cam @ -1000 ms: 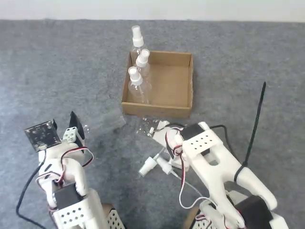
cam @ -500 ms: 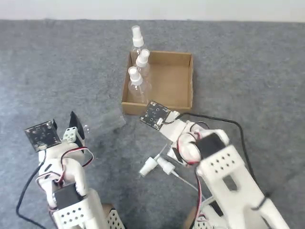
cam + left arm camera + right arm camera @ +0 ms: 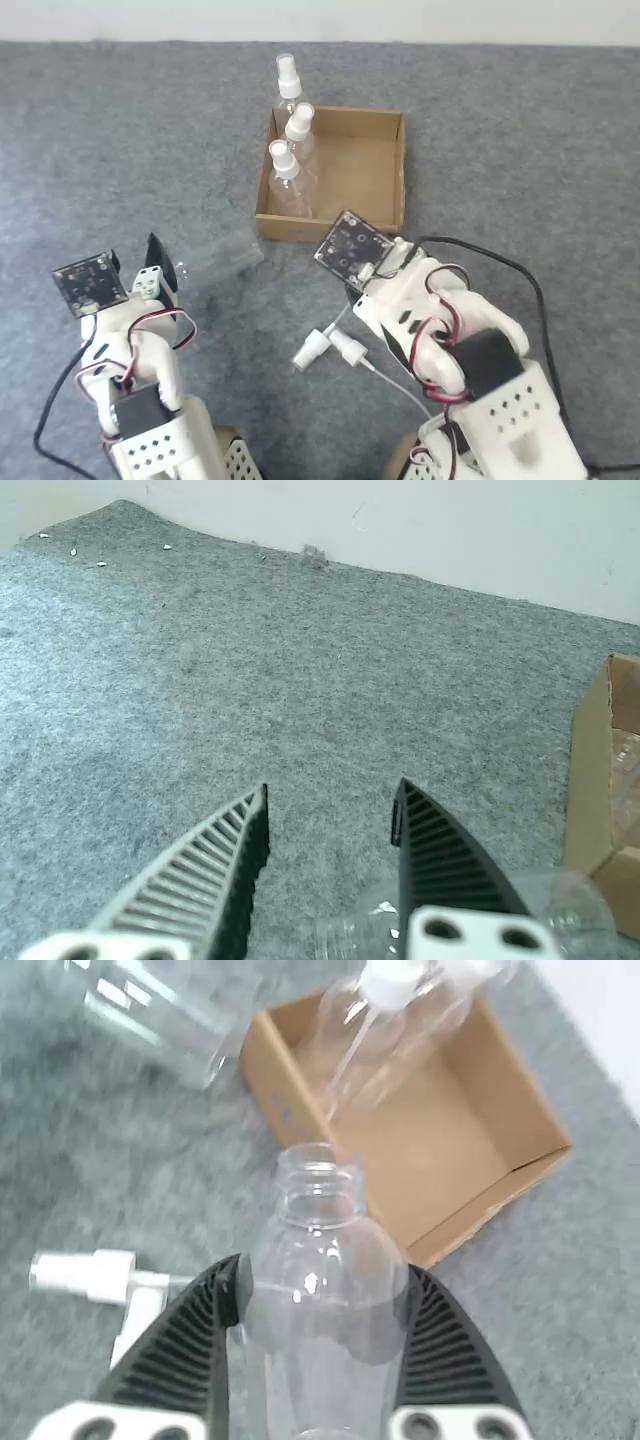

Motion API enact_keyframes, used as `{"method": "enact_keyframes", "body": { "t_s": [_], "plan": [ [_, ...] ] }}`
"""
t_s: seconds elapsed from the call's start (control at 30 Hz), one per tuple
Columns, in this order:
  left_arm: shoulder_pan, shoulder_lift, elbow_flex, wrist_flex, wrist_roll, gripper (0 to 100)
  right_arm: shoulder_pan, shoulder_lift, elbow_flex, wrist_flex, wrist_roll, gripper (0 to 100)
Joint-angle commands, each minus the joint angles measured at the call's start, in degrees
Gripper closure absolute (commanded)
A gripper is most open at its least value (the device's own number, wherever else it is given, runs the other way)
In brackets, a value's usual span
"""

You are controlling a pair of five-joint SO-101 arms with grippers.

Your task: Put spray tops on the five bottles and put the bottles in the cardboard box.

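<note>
Clamped in right gripper [image 3: 322, 1275]: capless bottle [image 3: 320, 1305], neck up, prob for fitting spray top. Loose spray tops [image 3: 312, 349] lower centre, near it. Lower left: left gripper [image 3: 331, 788] gaping. Top centre: cardboard box [image 3: 360, 185], capped bottles [image 3: 287, 178] along left wall.

The bench [image 3: 520, 140] is covered in grey felt-like cloth, matt and fuzzy. The cardboard box [image 3: 360, 175], upper centre of the high view, is plain brown paperboard with a dull finish. The capless bottle [image 3: 318, 1270] is clear plastic, smooth and glossy with bright glints. The spray tops [image 3: 312, 348], lower centre, are white plastic. The fingers [image 3: 215, 875] are black matt plastic, ribbed. The arm shells [image 3: 500, 420] are smooth white plastic.
</note>
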Motion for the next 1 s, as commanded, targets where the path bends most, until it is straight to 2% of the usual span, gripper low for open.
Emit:
{"method": "enact_keyframes", "body": {
  "t_s": [0.0, 0.1, 0.37, 0.6, 0.7, 0.97],
  "plan": [
    [0.00, -0.88, -1.63, -1.76, 0.00, 81, -0.04, -3.21, -3.78, -1.71, -5.80, 94.0],
    [0.00, -0.88, -1.63, -1.76, 0.00, 81, 2.59, -3.74, -3.78, -1.80, -9.23, 94.0],
    [0.70, -0.88, -1.54, -1.58, 0.00, 81, 14.29, -3.91, -2.29, -2.51, -10.11, 94.0],
    [4.75, -0.88, -1.36, -0.79, -0.09, 81, 20.18, -8.84, 8.53, -13.32, -14.77, 94.0],
    [5.27, -0.88, -2.07, 1.58, -0.44, 81, 21.85, -13.41, 13.10, -16.57, -14.86, 94.0],
    [12.57, -0.88, -5.41, 10.81, -3.96, 81, 22.29, -23.08, 24.26, -24.31, -14.95, 93.9]
  ]
}}
